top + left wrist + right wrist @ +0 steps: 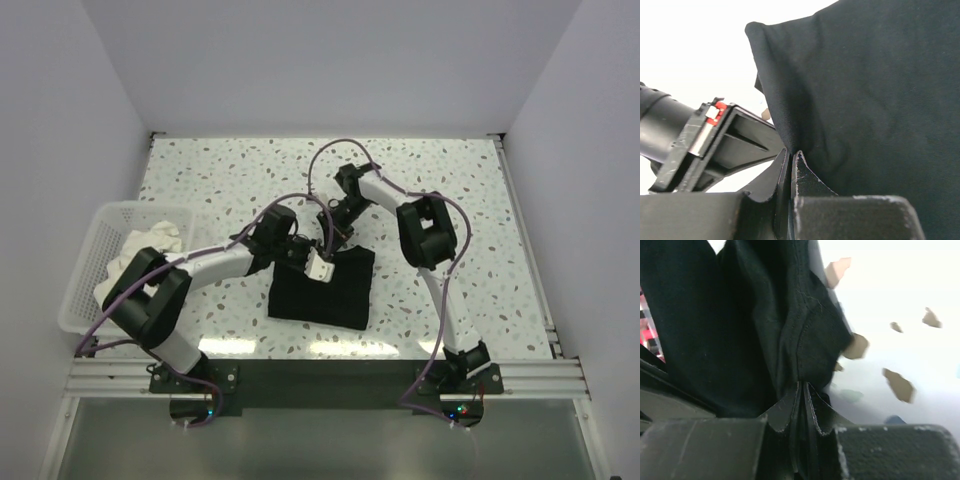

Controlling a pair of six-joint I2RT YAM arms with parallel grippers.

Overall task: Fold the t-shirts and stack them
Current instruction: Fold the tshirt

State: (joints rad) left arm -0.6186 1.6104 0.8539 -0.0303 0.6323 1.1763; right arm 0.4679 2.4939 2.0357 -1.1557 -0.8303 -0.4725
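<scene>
A black t-shirt [322,288] lies partly folded on the speckled table near the front middle. My left gripper [300,250] is shut on the middle of its far edge; in the left wrist view the fabric [865,90] rises from the closed jaws [791,154]. My right gripper [335,235] is shut on its far edge close beside the left one; in the right wrist view a bunched hem [790,325] is pinched at the jaws [802,385]. A white t-shirt [155,240] lies crumpled in the basket at the left.
A white plastic lattice basket [90,250] stands at the table's left edge. White walls enclose the back and sides. A metal rail [320,375] runs along the front by the arm bases.
</scene>
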